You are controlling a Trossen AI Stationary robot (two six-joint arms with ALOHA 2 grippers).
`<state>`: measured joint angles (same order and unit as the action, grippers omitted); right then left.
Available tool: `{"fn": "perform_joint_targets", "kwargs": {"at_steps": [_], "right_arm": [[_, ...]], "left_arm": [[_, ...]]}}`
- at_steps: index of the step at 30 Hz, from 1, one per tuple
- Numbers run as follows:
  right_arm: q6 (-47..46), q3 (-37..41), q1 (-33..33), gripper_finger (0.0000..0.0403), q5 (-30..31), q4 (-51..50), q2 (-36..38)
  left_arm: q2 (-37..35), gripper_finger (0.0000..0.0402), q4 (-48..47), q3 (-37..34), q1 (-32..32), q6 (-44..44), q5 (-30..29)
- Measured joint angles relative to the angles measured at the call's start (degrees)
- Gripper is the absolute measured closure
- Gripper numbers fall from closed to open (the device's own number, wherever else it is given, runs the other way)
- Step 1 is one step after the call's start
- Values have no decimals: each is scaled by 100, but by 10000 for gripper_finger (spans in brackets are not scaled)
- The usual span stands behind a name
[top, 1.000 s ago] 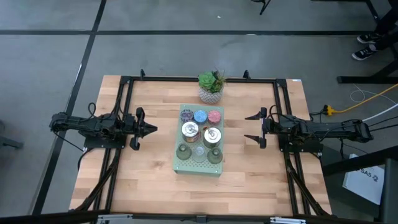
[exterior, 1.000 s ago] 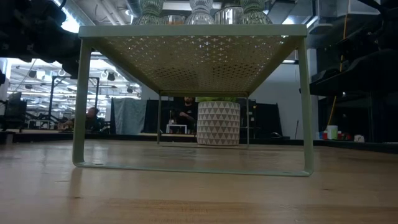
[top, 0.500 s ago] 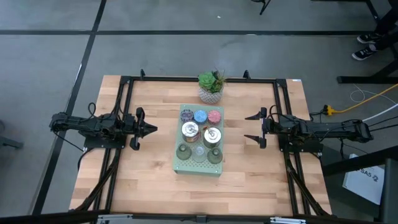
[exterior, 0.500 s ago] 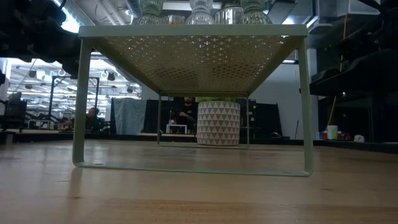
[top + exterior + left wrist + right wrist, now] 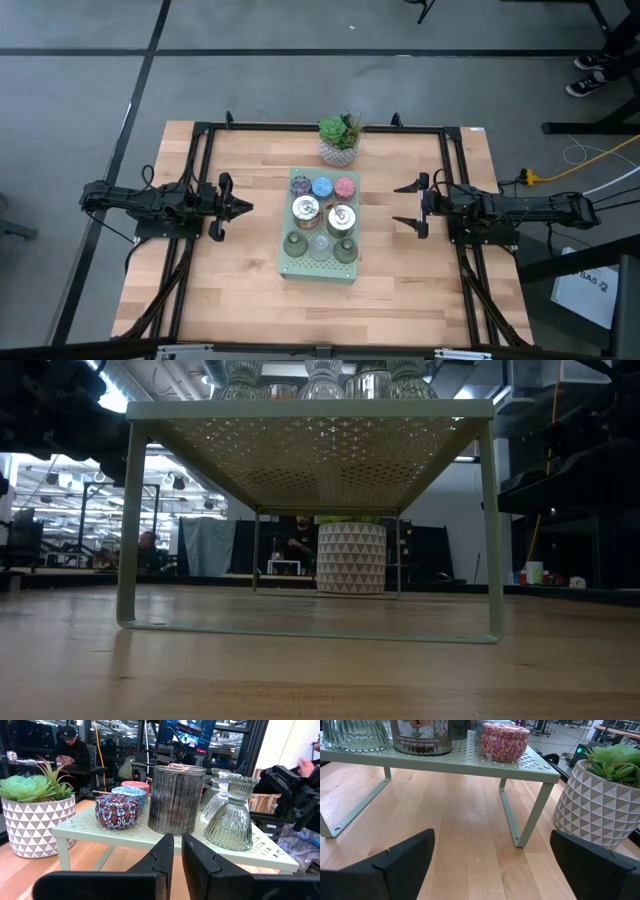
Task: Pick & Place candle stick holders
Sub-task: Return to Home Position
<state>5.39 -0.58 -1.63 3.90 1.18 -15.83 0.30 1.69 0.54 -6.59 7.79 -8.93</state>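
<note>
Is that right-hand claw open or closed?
Open. The right gripper shows a wide gap between its tips and holds nothing.

1. The worktop [image 5: 240,270] is pale wood in jointed strips, smooth with a soft sheen.
2. The left fingers [image 5: 160,857] are matt black plastic. The shelf [image 5: 135,834] just ahead of them is matt sage-green perforated sheet, probably painted metal.
3. On the shelf, the silver holder [image 5: 176,800] is streaky, shiny metal and the ribbed holder [image 5: 231,815] is glossy glass.
4. The purple holder [image 5: 116,811] has a glossy printed skin.
5. Ahead of the right fingers [image 5: 405,860], the pot [image 5: 597,805] looks like matt, faceted ceramic.

Potted succulent [image 5: 340,131] — green shelf [image 5: 318,271] — wooden table [image 5: 400,300]
</note>
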Motion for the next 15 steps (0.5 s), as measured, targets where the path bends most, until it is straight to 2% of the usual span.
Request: {"fn": "perform_joint_targets", "kwargs": {"at_steps": [15], "right_arm": [[0, 2, -2, 4, -2, 1, 1]], "left_arm": [[2, 372, 0, 0, 2, 0, 0]]}}
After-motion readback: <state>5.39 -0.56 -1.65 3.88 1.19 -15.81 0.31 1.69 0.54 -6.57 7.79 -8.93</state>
